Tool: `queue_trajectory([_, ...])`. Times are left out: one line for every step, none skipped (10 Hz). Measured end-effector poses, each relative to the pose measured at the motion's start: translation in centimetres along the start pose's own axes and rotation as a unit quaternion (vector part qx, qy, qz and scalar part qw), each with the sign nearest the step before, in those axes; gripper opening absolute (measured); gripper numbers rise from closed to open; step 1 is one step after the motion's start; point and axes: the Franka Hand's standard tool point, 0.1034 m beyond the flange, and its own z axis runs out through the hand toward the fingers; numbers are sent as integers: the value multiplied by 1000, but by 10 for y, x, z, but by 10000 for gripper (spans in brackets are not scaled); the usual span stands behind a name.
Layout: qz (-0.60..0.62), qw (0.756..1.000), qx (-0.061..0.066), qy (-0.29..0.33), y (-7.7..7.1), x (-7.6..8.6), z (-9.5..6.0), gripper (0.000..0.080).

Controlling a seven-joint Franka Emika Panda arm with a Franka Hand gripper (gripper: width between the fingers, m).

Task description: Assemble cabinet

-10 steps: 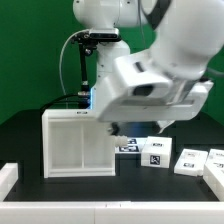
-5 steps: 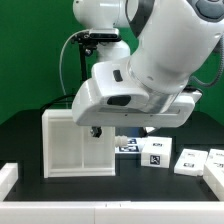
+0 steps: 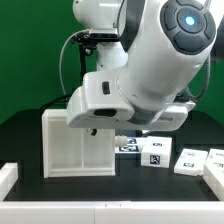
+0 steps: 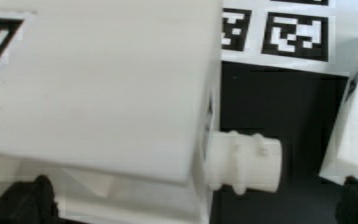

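The cabinet [image 3: 75, 150] is a white box with ribbed walls, standing on the black table toward the exterior view's left. My arm's bulky white wrist [image 3: 110, 100] hangs just above its top and hides the fingers there. In the wrist view the cabinet [image 4: 96, 110] fills most of the picture, and a short ribbed white peg [image 4: 247, 163] sticks out of its side. My gripper [image 4: 194, 205] is open. One dark fingertip [image 4: 34, 200] shows beyond the cabinet's face and the other [image 4: 357, 186] beyond the peg. Nothing is held.
Small flat white tagged panels [image 3: 155, 150] [image 3: 188, 158] lie on the table toward the exterior view's right of the cabinet. A low white rail [image 3: 100, 208] runs along the front edge. Tags [image 4: 274, 32] show past the cabinet in the wrist view.
The arm has swung toward the exterior view's left and come over the cabinet's top. The cabinet and panels have not moved. The jaws stay wide apart.
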Motion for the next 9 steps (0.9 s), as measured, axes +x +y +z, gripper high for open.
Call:
queue_trajectory([20, 1000, 11, -13, -2, -3, 5, 797])
queue_trajectory([41, 998, 28, -41, -2, -4, 14, 797])
queue_trajectory([52, 996, 33, -64, 0, -5, 20, 797])
queue_trajectory([62, 994, 35, -85, 0, -7, 26, 797])
queue_trajectory([66, 993, 34, -97, -1, -9, 30, 797])
queue_trajectory([66, 993, 34, -95, -1, -8, 30, 797])
queue_trajectory([66, 993, 34, -97, -1, -9, 30, 797])
queue_trajectory([69, 991, 36, -105, -2, -12, 31, 797])
queue_trajectory([73, 990, 40, -111, -3, -14, 33, 797])
